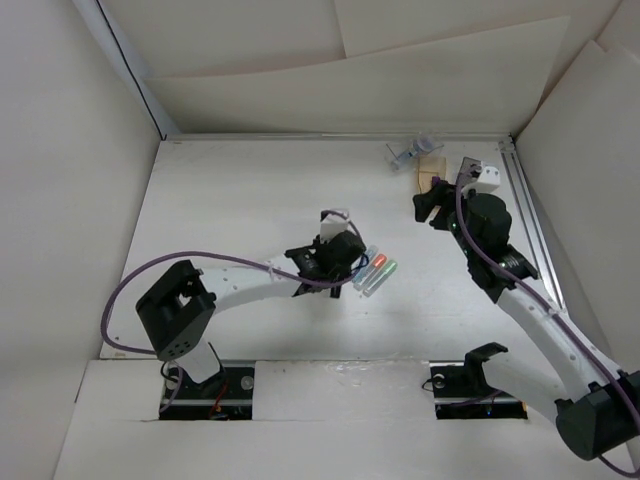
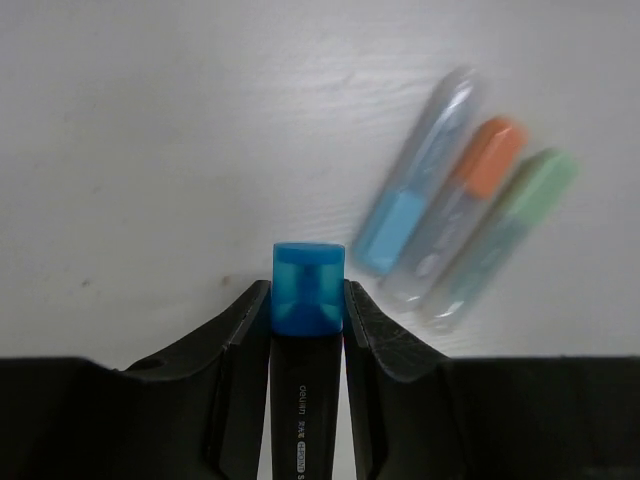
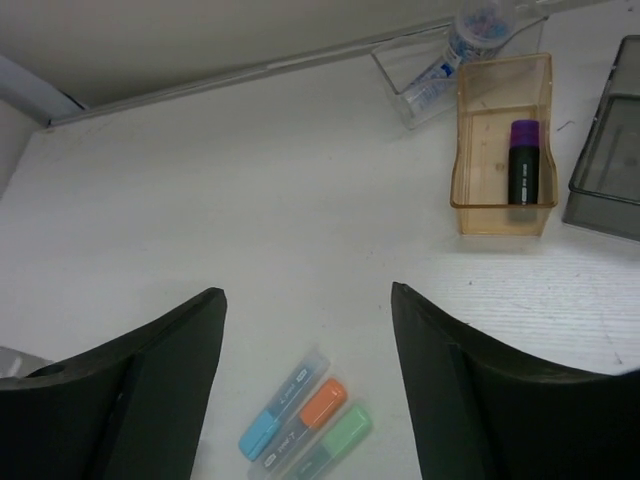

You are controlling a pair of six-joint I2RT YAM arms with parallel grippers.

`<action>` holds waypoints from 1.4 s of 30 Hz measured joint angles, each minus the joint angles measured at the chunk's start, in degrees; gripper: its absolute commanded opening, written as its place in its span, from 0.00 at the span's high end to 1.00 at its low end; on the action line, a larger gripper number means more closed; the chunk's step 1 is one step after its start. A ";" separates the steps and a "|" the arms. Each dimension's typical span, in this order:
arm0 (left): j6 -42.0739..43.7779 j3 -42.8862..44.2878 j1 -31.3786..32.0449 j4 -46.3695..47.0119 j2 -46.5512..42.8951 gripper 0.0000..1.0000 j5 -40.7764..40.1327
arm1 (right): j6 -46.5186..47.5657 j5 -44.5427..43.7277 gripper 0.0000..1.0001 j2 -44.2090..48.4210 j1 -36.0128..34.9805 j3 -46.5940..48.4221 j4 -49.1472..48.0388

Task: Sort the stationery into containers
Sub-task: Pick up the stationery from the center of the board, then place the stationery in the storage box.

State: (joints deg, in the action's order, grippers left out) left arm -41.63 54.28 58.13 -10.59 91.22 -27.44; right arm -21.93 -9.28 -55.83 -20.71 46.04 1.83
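Note:
My left gripper [image 2: 308,290] is shut on a black marker with a blue cap [image 2: 308,275], its cap sticking out past the fingertips. In the top view the left gripper [image 1: 345,262] sits just left of three clear-bodied markers [image 1: 375,270] lying side by side on the table with blue [image 2: 415,195], orange [image 2: 475,185] and green [image 2: 515,225] ends. My right gripper [image 3: 307,295] is open and empty, raised near the back right [image 1: 430,205]. The amber box [image 3: 505,215] holds a black purple-capped marker [image 3: 523,165]. The clear box [image 3: 395,75] holds a small blue-capped bottle [image 3: 455,50].
The smoky grey box [image 3: 600,215] stands right of the amber box; what is in it does not show. White walls enclose the table, with a metal rail [image 1: 530,220] along the right side. The boxes cluster at the back right corner [image 1: 430,165].

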 measured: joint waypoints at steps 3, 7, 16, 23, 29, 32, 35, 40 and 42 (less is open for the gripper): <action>2.10 9.64 -0.79 1.36 0.35 0.94 3.30 | -0.44 -2.10 0.17 3.04 0.00 0.66 3.32; 4.26 25.16 -1.97 5.25 5.60 0.94 6.47 | -0.61 -5.22 0.13 7.78 0.00 4.79 8.90; 4.70 60.13 -5.86 9.03 35.36 0.94 15.87 | -0.79 -7.04 0.13 13.29 0.00 16.61 13.05; 2.19 70.49 -8.48 11.06 49.79 0.93 20.52 | -0.74 -5.84 0.13 13.77 0.04 16.92 15.76; 0.39 74.47 -8.90 17.42 52.33 0.92 21.81 | -0.57 -4.37 0.13 13.51 0.04 16.92 16.87; -1.14 75.95 -8.92 22.91 52.54 0.89 22.05 | -0.42 -3.67 0.13 14.01 0.11 16.87 17.07; -2.29 80.74 -9.05 27.61 55.41 0.88 21.53 | -0.28 -3.06 0.13 14.47 0.39 16.87 17.05; -2.38 84.19 -9.18 33.44 59.95 0.85 18.53 | -0.09 -0.81 0.13 15.43 0.44 16.87 17.14; -2.34 84.21 -9.20 35.10 61.59 0.84 17.03 | -0.07 1.14 0.13 15.98 0.44 16.92 17.25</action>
State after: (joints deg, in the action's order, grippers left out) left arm -43.97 138.50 48.93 24.51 152.81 -10.41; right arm -22.00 -8.14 -39.86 -20.27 62.96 19.07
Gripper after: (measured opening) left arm 0.265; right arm 0.869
